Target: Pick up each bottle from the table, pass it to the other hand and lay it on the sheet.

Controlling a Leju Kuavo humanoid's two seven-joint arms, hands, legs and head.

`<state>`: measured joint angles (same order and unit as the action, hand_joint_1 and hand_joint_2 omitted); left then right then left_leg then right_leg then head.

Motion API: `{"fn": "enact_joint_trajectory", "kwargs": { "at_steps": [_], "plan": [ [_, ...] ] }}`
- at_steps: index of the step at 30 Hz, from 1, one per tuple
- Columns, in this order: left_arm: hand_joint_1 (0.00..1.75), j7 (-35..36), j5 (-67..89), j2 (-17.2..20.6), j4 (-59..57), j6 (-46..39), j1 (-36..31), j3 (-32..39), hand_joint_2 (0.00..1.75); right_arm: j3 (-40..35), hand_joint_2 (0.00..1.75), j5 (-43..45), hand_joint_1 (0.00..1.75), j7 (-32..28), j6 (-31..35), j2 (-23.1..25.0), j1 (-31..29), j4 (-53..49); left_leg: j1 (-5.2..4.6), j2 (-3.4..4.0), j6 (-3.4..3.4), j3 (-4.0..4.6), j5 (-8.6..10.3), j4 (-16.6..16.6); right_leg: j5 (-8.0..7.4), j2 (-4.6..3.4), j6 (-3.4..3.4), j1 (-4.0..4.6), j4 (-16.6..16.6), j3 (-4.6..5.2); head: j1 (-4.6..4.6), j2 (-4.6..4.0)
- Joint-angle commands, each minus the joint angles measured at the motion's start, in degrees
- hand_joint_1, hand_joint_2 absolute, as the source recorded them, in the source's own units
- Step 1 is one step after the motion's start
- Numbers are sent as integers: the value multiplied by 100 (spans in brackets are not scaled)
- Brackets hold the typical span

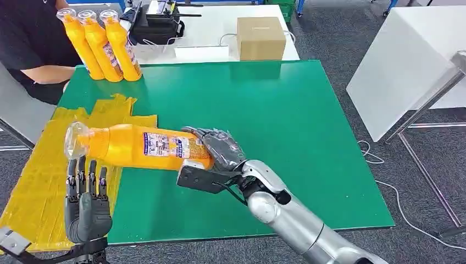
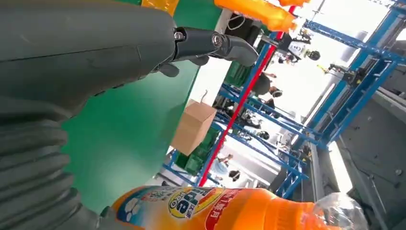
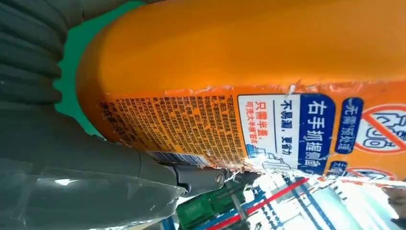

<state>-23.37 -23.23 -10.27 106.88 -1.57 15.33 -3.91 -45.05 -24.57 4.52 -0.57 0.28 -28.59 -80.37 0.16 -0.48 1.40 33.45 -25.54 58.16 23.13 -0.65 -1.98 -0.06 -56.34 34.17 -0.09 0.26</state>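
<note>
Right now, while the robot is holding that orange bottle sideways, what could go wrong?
The right hand grips the bottle only at its base, so the long body might sag or slip. The left hand is open underneath the neck, not touching yet, so a badly timed release could drop the bottle onto the yellow sheet. The three standing bottles look safely far away.

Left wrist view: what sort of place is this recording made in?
Probably an industrial hall or robot test floor: blue steel racking and distant people behind, a green worktable, and a white bench with a cardboard box.

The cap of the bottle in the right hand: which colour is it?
Clear, see-through cap; best in the head view.
</note>
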Motion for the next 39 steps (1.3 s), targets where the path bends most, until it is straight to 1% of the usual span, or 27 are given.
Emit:
{"fn": "enact_joint_trajectory", "kwargs": {
  "at_steps": [1, 2, 3, 5, 7, 8, 11, 14, 16, 17, 18, 19, 22, 24, 25, 27, 33, 37, 38, 39],
  "plan": [
    [0, 6, 14, 110, -428, -9, -220, -332, 175, -533, 175, 201, 175, -2, 36, 31, -285, 424, -1, 8, -9, -30, -7, -13, 7, 2, 4, -1, 7, -26, 0, 0],
    [0, -5, 28, 119, -430, -25, -224, -346, 175, -551, 175, 223, 175, 3, 37, 38, -290, 454, -1, 4, -7, -22, -5, -8, 6, 3, 3, 0, 5, -19, 2, 0],
    [0, -57, 106, 133, -424, -69, -226, -386, 175, -571, 175, 259, 175, 13, 39, 46, -297, 496, 0, 4, -9, -32, -6, -13, 8, 6, 4, 1, 8, -28, -2, 0],
    [0, -74, 133, 137, -422, -87, -227, -397, 175, -574, 175, 266, 175, 15, 40, 46, -300, 511, 0, 4, -4, -14, -3, -6, 3, 2, 1, 0, 4, -12, 0, 0],
    [0, -142, 279, 167, -403, -160, -248, -487, 175, -552, 175, 327, 175, 24, 56, 62, -311, 602, 0, 7, -8, -33, -7, -13, 8, 3, 3, -1, 7, -28, 0, 0],
    [0, -186, 356, 180, -399, -199, -259, -526, 175, -535, 175, 362, 175, 27, 61, 71, -321, 641, -1, 4, -5, -23, -4, -10, 5, 4, 1, -2, 5, -19, 0, 0],
    [0, -236, 453, 233, -409, -247, -312, -667, 175, -505, 175, 468, 175, 29, 16, 144, -393, 813, -1, 3, -4, -15, -2, -7, 4, 4, 0, -3, 2, -12, 0, 0],
    [0, -336, 550, 275, -418, -266, -384, -815, 175, -537, 175, 540, 175, 42, -43, 290, -498, 1098, 0, 7, -6, -26, -5, -9, 5, 3, 1, -1, 4, -22, 0, 0],
    [0, -336, 550, 275, -418, -266, -384, -815, 175, -537, 175, 540, 175, 42, -43, 290, -498, 1098, -2, 5, -3, -14, -1, -7, 2, 0, 1, -3, 2, -10, 2, 0],
    [0, -336, 550, 275, -418, -266, -384, -815, 175, -537, 175, 540, 175, 42, -43, 290, -498, 1098, 0, 8, -6, -24, -4, -10, 4, 0, 2, 0, 5, -20, 0, 0],
    [0, -393, 573, 305, -376, -206, -420, -883, 175, -584, 175, 576, 175, 22, -96, 380, -525, 1170, 1, 8, -6, -19, -3, -9, 3, 0, 2, 0, 4, -16, 0, 0],
    [0, -401, 590, 307, -376, -211, -436, -907, 175, -641, 175, 582, 175, 45, -134, 395, -529, 1166, 0, 4, -3, -11, -1, -7, 2, 0, 1, -1, 2, -8, 0, 0],
    [0, -438, 673, 311, -315, -266, -476, -963, 175, -830, 175, 581, 175, 123, -240, 476, -527, 1127, 0, 9, -8, -25, -7, -8, 8, 0, 3, -1, 1, -19, 0, 0],
    [0, -462, 672, 324, -298, -250, -488, -989, 175, -976, 175, 584, 175, 87, -276, 582, -509, 1152, -1, 7, -4, -14, -3, -7, 3, -2, 1, -2, 0, -9, 0, 0],
    [0, -457, 672, 330, -286, -249, -503, -1004, 175, -1025, 175, 586, 175, 105, -284, 595, -520, 1134, 2, 15, -8, -29, -8, -11, 6, -6, 4, 1, 4, -22, 0, 0],
    [0, -450, 688, 315, -297, -304, -501, -990, 175, -1091, 175, 606, 175, 157, -317, 576, -518, 1094, 2, 9, -5, -16, -5, -5, 5, -1, 2, 0, 0, -11, 0, 0],
    [0, -568, 483, 347, -331, -211, -444, -874, 175, -1868, 175, 663, 175, -1, -664, 676, -448, 1044, 2, 17, -5, -24, -7, -10, 4, -9, 2, 0, 5, -17, 0, 0],
    [0, -581, 478, 315, -304, -253, -417, -709, 175, -2146, 175, 718, 175, 50, -675, 548, -406, 759, 4, 14, -8, -31, -10, -12, 8, -4, 4, 3, 7, -24, 0, 0],
    [0, -580, 476, 308, -338, -264, -391, -664, 175, -2250, 175, 754, 175, 15, -729, 462, -428, 706, 4, 6, -6, -19, -6, -7, 7, 3, 3, 3, 3, -14, 0, 0],
    [0, -596, 464, 308, -359, -266, -399, -634, 175, -2331, 175, 799, 175, -48, -779, 451, -423, 652, 0, -3, -8, -31, -7, -15, 13, 13, 3, -1, 6, -27, -4, 0]
  ]
}}
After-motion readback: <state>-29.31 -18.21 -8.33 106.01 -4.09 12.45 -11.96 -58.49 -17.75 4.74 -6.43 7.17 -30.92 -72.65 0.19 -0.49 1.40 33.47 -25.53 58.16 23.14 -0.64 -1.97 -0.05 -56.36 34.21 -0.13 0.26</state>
